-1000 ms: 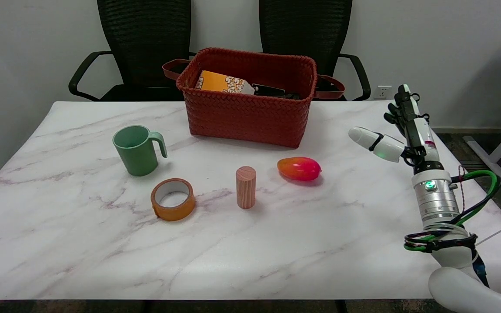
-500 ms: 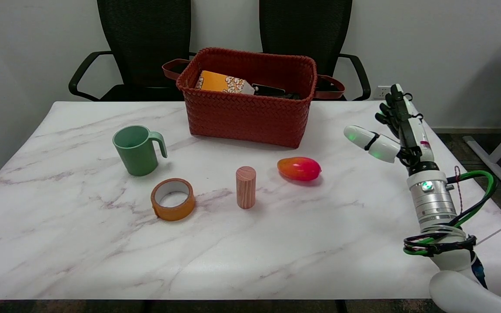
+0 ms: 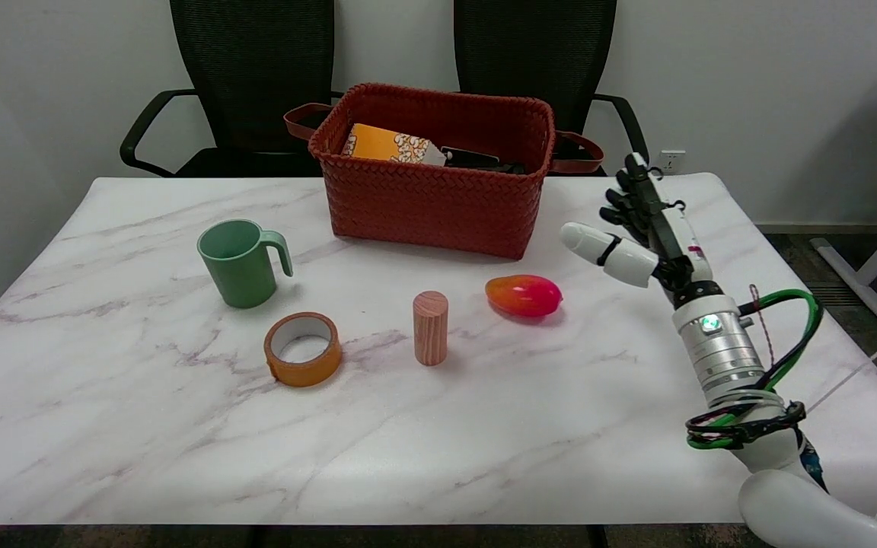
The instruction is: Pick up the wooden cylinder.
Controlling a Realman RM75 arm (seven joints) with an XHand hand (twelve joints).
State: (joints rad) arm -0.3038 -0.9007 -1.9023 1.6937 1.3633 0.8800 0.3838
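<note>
The wooden cylinder stands upright near the middle of the marble table, between a tape roll and a mango. My right hand is raised above the table's right side, far to the right of the cylinder. Its fingers point away from the camera and the thumb sticks out to the left. The hand holds nothing.
A green mug stands at the left, an orange tape roll lies in front of it. A red-orange mango lies right of the cylinder. A red woven basket with items sits at the back. Two black chairs stand behind the table.
My right arm and hand have moved left, in over the table and closer to the mango. The objects on the table have not moved.
</note>
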